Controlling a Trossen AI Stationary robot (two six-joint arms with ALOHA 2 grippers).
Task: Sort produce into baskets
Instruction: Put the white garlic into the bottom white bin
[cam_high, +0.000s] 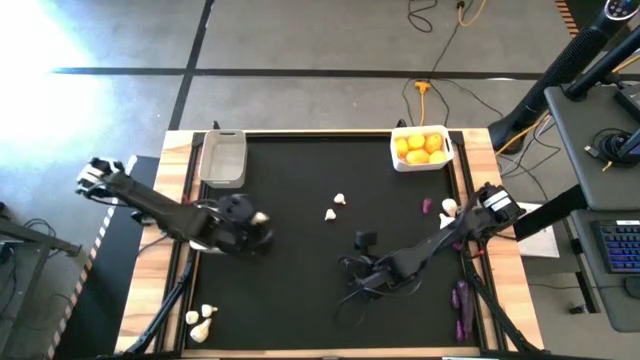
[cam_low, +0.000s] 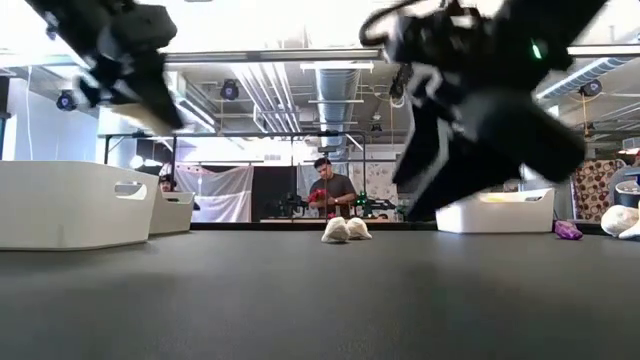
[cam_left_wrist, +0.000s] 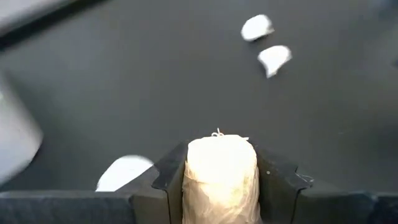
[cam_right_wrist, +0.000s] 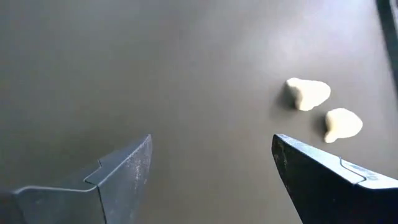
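On the left side of the black mat (cam_high: 300, 270), the left gripper (cam_high: 258, 218) is closed around a whitish garlic bulb (cam_left_wrist: 221, 171), held between both fingers. Near the mat's middle, the right gripper (cam_high: 364, 240) hangs wide open and empty. Two garlic bulbs (cam_high: 335, 206) lie between them. Far right, a white basket (cam_high: 421, 163) holds yellow and orange fruit (cam_high: 419, 146); a greyish basket (cam_high: 222, 158) stands far left.
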